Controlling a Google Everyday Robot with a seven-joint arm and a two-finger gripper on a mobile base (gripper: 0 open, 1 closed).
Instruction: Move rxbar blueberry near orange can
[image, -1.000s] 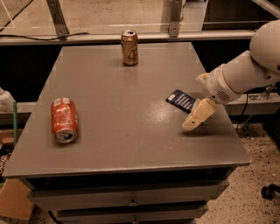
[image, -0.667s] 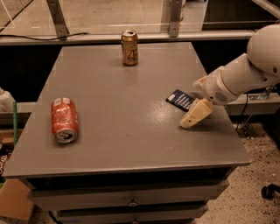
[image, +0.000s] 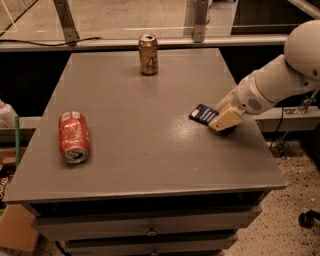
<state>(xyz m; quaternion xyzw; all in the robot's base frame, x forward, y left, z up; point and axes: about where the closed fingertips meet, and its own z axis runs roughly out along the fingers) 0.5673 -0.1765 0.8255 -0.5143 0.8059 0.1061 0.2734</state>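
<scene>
The rxbar blueberry (image: 203, 113), a flat dark navy bar, lies on the grey table (image: 135, 115) near its right edge. The gripper (image: 226, 118), tan-tipped on a white arm coming in from the right, sits over the bar's right end and hides part of it. I cannot tell whether it touches the bar. The orange can (image: 148, 54), golden-bronze with a silver top, stands upright at the far middle of the table, well away from the bar.
A brighter red-orange can (image: 74, 136) lies on its side at the left of the table. Drawers (image: 150, 227) sit below the table front. A metal rail (image: 150, 42) runs behind the far edge. A caster (image: 306, 219) stands on the floor at right.
The gripper has moved a little away from the table's front edge onto the bar's right end. The bar has shifted slightly, and both cans have not moved.
</scene>
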